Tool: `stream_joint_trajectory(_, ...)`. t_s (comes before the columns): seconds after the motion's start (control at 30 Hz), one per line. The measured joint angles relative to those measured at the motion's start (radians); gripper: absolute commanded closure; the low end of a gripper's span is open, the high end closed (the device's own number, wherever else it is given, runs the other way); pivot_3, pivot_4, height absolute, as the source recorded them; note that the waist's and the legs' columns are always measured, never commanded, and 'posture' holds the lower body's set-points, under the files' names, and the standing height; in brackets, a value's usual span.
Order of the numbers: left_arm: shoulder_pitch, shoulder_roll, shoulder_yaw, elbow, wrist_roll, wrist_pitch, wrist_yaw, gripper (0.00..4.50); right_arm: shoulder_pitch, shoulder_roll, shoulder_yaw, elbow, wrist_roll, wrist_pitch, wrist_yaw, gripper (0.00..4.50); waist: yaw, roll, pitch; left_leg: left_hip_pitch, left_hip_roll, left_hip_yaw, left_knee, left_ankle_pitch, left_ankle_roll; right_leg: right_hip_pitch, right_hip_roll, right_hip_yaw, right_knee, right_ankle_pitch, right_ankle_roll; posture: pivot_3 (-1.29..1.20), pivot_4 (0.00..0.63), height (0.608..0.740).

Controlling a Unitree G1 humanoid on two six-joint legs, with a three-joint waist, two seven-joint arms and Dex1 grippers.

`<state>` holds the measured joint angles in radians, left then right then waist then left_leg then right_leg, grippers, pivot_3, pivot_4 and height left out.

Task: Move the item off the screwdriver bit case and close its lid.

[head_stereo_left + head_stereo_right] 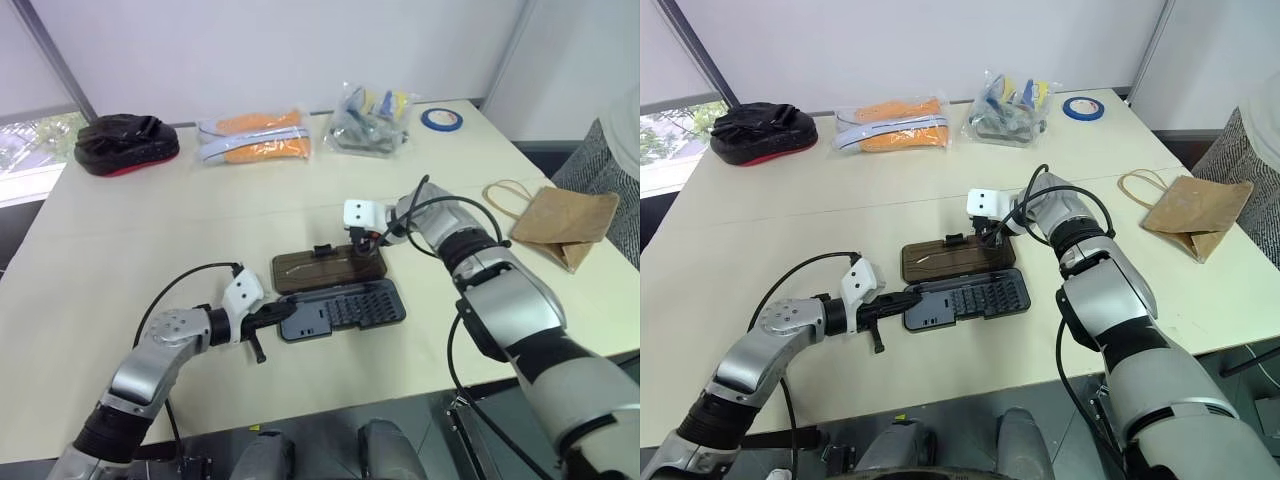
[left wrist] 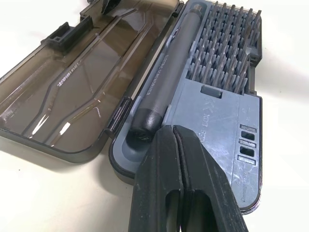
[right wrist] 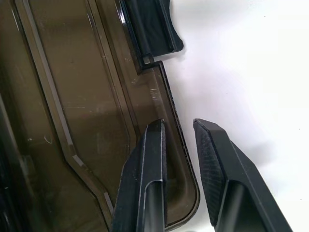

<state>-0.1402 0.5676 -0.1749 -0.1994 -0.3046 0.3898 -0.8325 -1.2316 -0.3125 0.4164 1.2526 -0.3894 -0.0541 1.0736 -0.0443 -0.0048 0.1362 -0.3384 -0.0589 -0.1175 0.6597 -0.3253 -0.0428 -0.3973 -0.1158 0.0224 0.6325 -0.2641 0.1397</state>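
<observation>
Bag already off; lid-closing step in hand, lid not yet lifted.

The desk (image 1: 120, 250) carries the screwdriver bit case (image 1: 340, 305) lying open mid-desk, its lid (image 1: 330, 268) flat on the far side. The paper bag (image 1: 565, 222) sits well apart near the right edge. Along the far edge: black-and-red pouch (image 1: 125, 143), plastic bags (image 1: 255, 137), tape roll (image 1: 441, 119); nothing blocks the swing. Right gripper (image 3: 179, 145), jaws slightly parted, straddles the lid's outer rim without clamping it; next it likely must lift and fold the lid over. Left gripper (image 2: 175, 145), jaws closed and empty, rests on the tray's end, apparently to steady it.
</observation>
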Motion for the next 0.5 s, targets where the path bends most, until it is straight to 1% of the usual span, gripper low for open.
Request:
stream_joint_trajectory(0.13,-0.001,0.000,0.000,0.000,0.000,0.000,-0.001,4.50,0.000,0.000,0.000,0.000,0.000,0.000,0.001,3.55,0.000,0.000,0.000,0.000,0.000,0.000,0.000,0.000,0.000,0.000,0.000,0.000,0.000,0.000,0.000,0.00,0.150,0.740)
stream_joint_trajectory(0.17,-0.001,0.000,0.000,0.000,0.000,0.000,-0.001,4.50,0.000,0.000,0.000,0.000,0.000,0.000,0.003,4.09,0.000,0.000,0.000,0.000,0.000,0.000,0.000,0.000,0.000,0.000,0.000,0.000,0.000,0.000,0.000,0.00,0.150,0.740)
stream_joint_trajectory(0.2,-0.001,0.000,0.000,0.000,0.000,0.001,-0.001,4.50,0.001,0.001,0.000,0.000,0.000,-0.002,0.009,4.43,0.000,0.000,0.000,0.000,0.000,0.000,0.000,0.000,0.000,0.000,0.000,0.000,0.000,0.000,0.000,0.00,0.150,0.740)
stream_joint_trajectory(0.5,-0.011,0.000,0.004,0.002,0.008,0.013,0.008,4.50,-0.001,0.002,0.006,0.000,-0.021,-0.012,0.009,4.47,0.000,-0.001,-0.002,0.000,0.000,0.000,-0.002,0.000,0.000,0.000,0.001,0.000,-0.001,0.000,0.000,0.00,0.150,0.740)
